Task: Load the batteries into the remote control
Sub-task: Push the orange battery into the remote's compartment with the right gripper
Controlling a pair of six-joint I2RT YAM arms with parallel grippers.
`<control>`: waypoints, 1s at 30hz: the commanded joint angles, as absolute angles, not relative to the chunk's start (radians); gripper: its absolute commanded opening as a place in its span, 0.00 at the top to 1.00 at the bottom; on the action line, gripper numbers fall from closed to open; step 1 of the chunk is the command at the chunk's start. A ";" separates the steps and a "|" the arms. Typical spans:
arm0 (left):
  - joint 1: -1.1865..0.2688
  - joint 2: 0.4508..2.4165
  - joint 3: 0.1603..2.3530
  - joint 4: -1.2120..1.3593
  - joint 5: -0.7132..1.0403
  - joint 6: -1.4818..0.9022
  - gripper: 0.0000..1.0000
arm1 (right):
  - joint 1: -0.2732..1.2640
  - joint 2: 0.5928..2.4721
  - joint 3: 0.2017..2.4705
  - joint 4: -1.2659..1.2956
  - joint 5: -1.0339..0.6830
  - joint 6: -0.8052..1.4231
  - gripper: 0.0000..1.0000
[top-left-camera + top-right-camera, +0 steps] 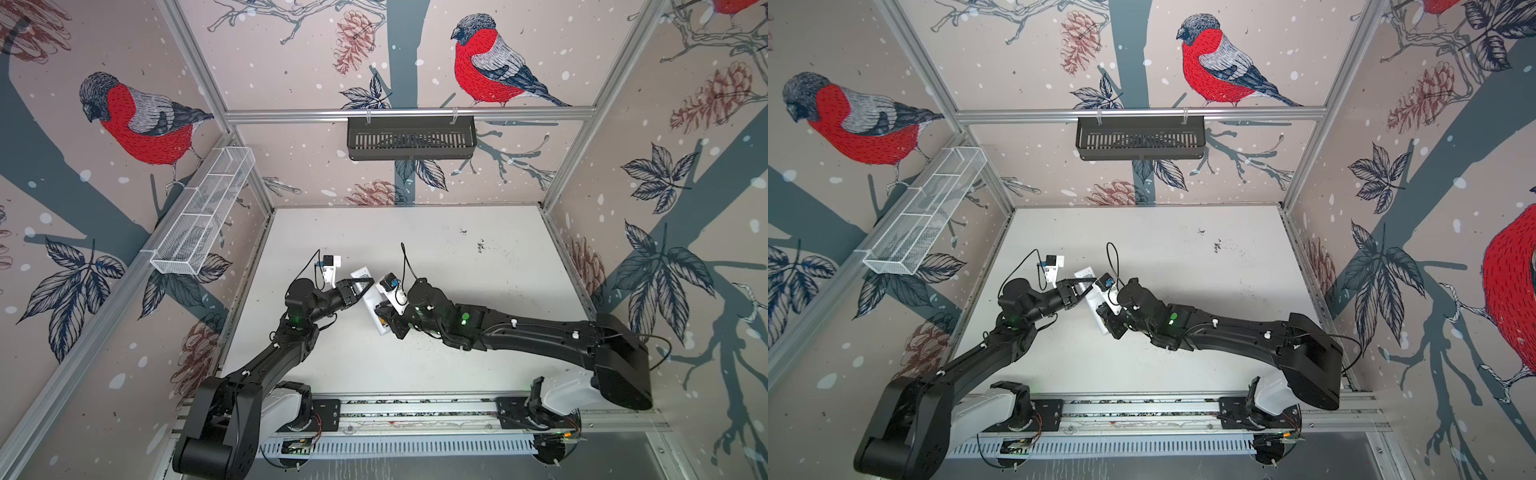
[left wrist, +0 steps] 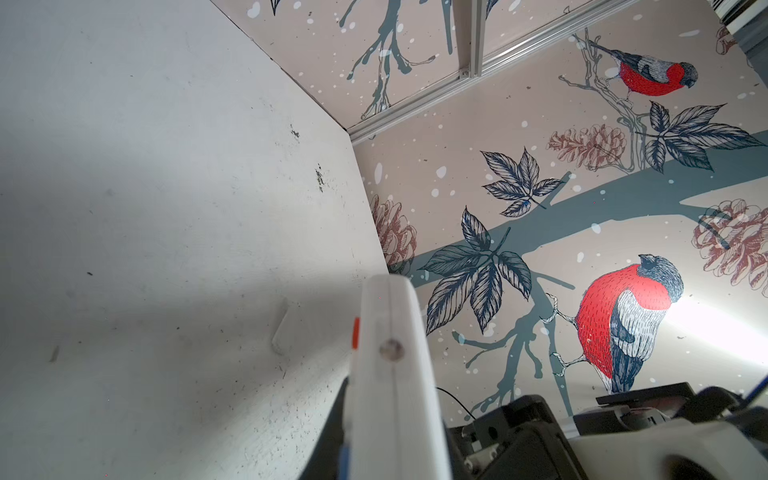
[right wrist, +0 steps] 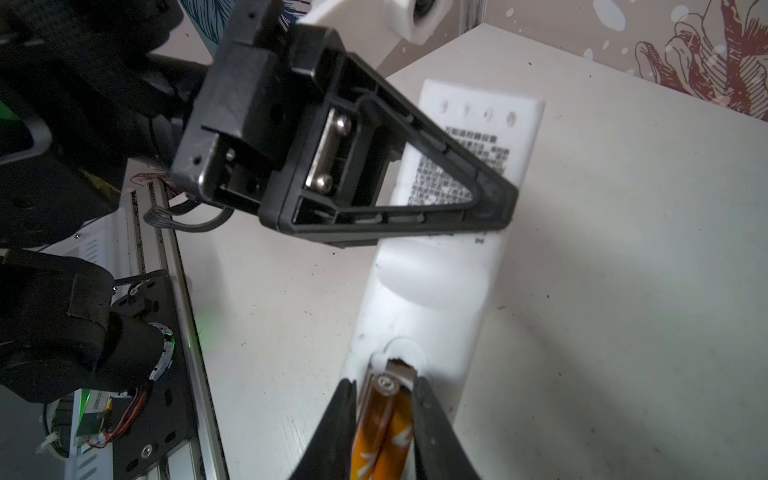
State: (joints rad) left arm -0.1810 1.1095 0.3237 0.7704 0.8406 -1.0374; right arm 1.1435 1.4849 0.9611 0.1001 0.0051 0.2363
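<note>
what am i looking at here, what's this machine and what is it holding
This is a robot: a left arm and a right arm, both black, at the near edge of a white table. Two pictures look down from above, side by side like a pair of eyes. The other two come from a camera on each wrist. A white remote sits back up between the arms. The left tool looks clamped on it. The right tool straddles two orange batteries in the remote's open bay; whether it squeezes them is unclear.
</note>
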 commanded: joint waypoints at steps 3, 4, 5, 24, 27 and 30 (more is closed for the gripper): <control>-0.181 1.099 0.331 0.787 0.849 -1.017 1.00 | 1.143 1.502 0.968 0.089 0.011 0.250 0.77; -0.181 1.096 0.331 0.786 0.849 -1.016 1.00 | 1.143 1.505 0.968 0.091 0.010 0.250 0.78; -0.181 1.094 0.331 0.784 0.850 -1.017 1.00 | 1.143 1.509 0.969 0.093 0.010 0.250 0.79; -0.178 1.059 0.344 0.862 0.883 -1.095 1.00 | 1.137 1.557 0.950 0.114 -0.018 0.252 0.90; -0.176 1.069 0.340 0.912 0.895 -1.130 1.00 | 1.137 1.568 0.956 0.102 -0.017 0.250 0.90; -0.172 1.070 0.337 0.952 0.902 -1.160 1.00 | 1.137 1.586 0.956 0.093 -0.024 0.250 0.90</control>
State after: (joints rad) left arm -0.1692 1.0760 0.3279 0.7227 0.7563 -1.0031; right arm 1.1355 1.5600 0.9607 0.1841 -0.0013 0.2581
